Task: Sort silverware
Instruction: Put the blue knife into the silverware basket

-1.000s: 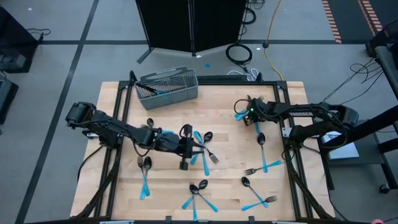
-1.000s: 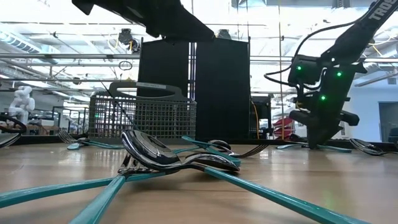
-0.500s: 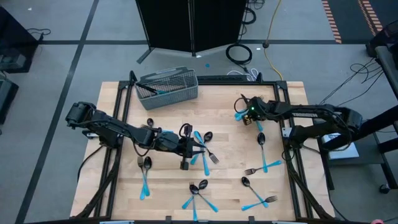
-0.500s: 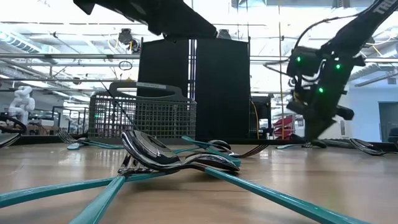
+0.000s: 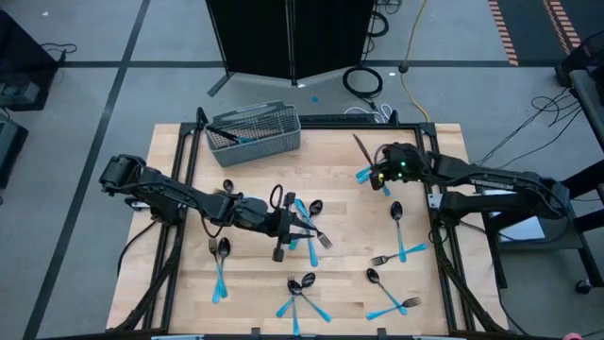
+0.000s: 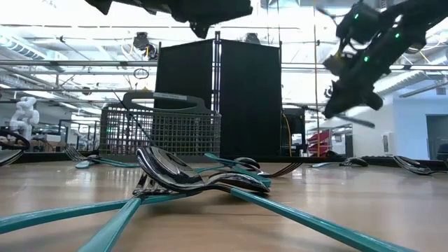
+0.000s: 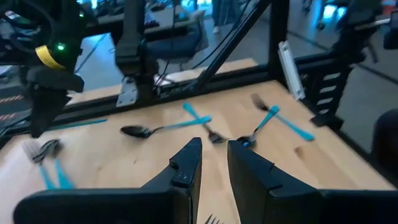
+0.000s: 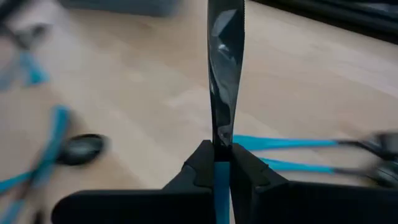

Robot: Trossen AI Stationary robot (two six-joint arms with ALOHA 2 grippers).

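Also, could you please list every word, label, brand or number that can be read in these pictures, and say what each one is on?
"TRO": white letters cut off by the picture's edge, on the right arm's link in an earlier low view; the rest is out of frame.
Grey mesh basket: a pale strip on its top edge in the low view, too small to read.
Nothing else: no readable text on the silverware, the table or either gripper.

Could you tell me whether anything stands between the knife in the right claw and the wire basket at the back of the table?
Nothing visible does. The right claw holds the knife clear above the table, and the bare wood toward the basket carries no cutlery. The left claw waits lower down, off that line.
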